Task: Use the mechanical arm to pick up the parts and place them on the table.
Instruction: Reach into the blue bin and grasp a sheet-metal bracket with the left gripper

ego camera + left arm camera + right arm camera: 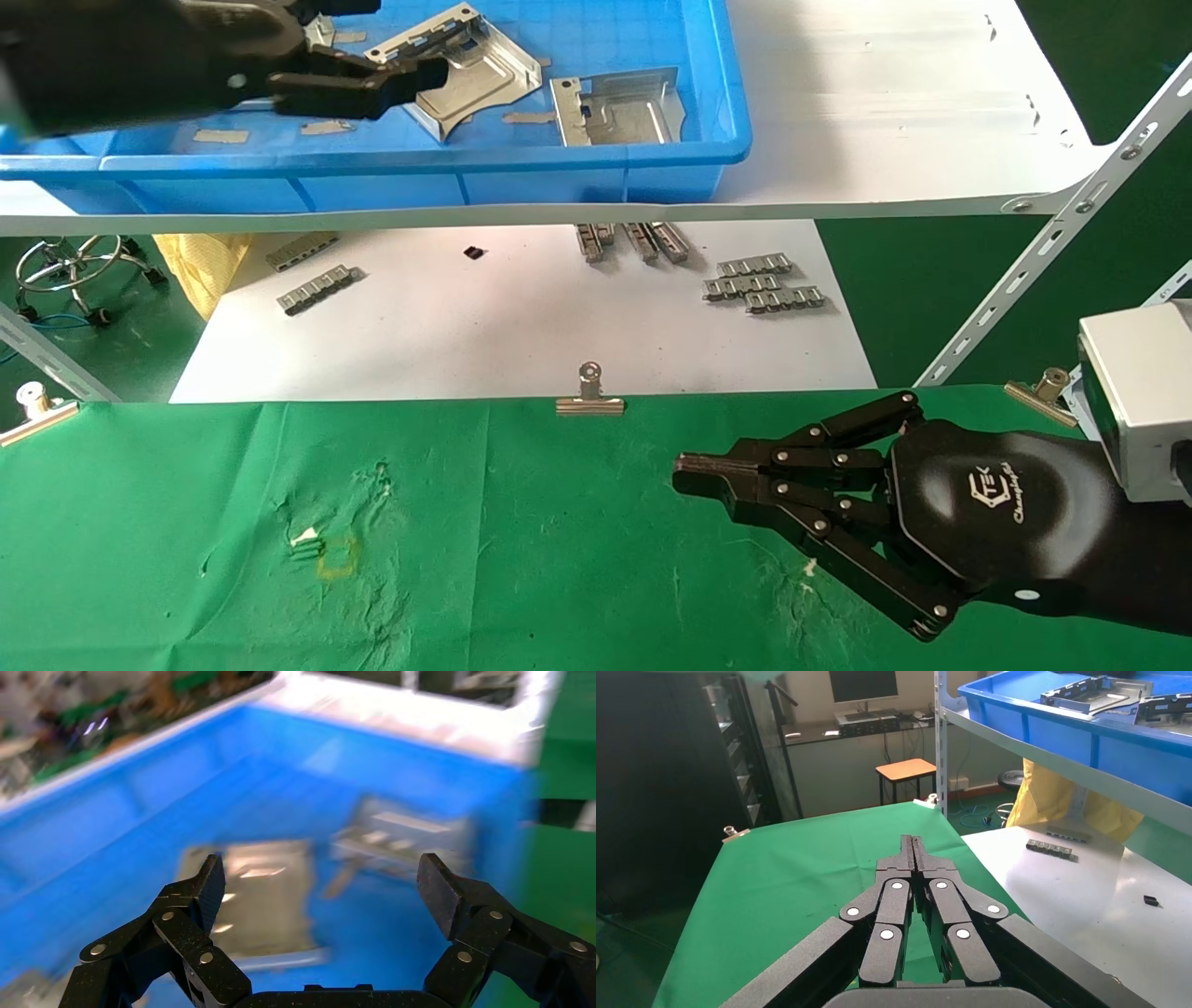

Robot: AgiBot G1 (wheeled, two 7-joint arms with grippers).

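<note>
At least three silvery stamped parts lie in the blue tray, with one near the middle and one towards the right. My left gripper hovers in the tray just left of the middle part, open and empty. In the left wrist view the open gripper sits above the tray floor, with one part by one finger and another part farther off. My right gripper is shut and empty, well above the green cloth table; the right wrist view shows it pressed together.
The tray stands on a white shelf board carried by a slotted brace. Below it a white board holds ribbed grey strips. Binder clips grip the cloth's far edge. Small strips lie in the tray.
</note>
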